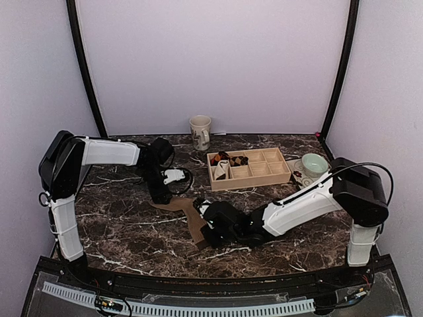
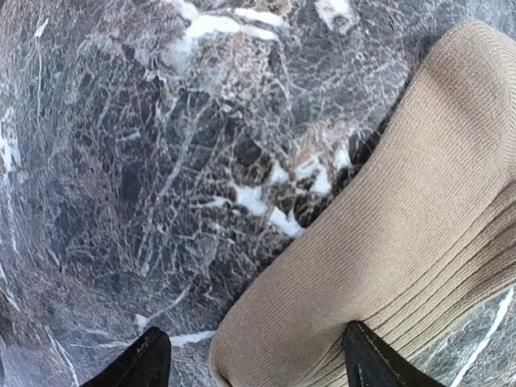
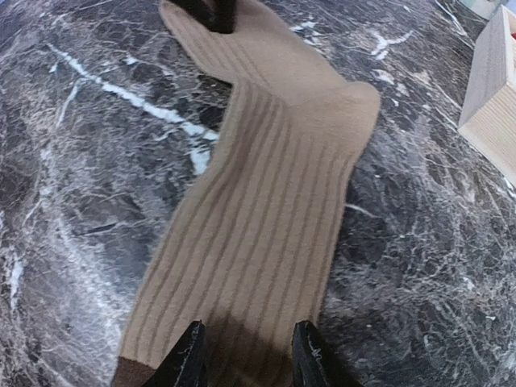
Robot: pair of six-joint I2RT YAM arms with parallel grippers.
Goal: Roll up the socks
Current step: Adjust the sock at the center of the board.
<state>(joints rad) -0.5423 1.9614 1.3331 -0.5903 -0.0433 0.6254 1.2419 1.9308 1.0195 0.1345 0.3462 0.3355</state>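
Observation:
The tan sock (image 1: 188, 214) lies flat on the marble table, running from the middle toward the near side. My left gripper (image 1: 160, 197) is open at the sock's far end. In the left wrist view (image 2: 258, 367) the toe (image 2: 403, 210) sits between the spread fingers, and the right fingertip (image 2: 367, 363) touches the fabric. My right gripper (image 1: 210, 234) is partly closed over the sock's near cuff end. In the right wrist view (image 3: 246, 359) its fingers straddle the ribbed sock (image 3: 266, 201). A dark bundle with cream checks (image 1: 225, 158), apparently the argyle sock, lies in the wooden tray.
The wooden compartment tray (image 1: 264, 177) stands at the back right and also holds a small white rolled sock (image 1: 221, 170). A mug (image 1: 200, 132) stands behind it. A green bowl (image 1: 314, 163) sits on a plate at the far right. The tray's corner (image 3: 492, 89) shows in the right wrist view.

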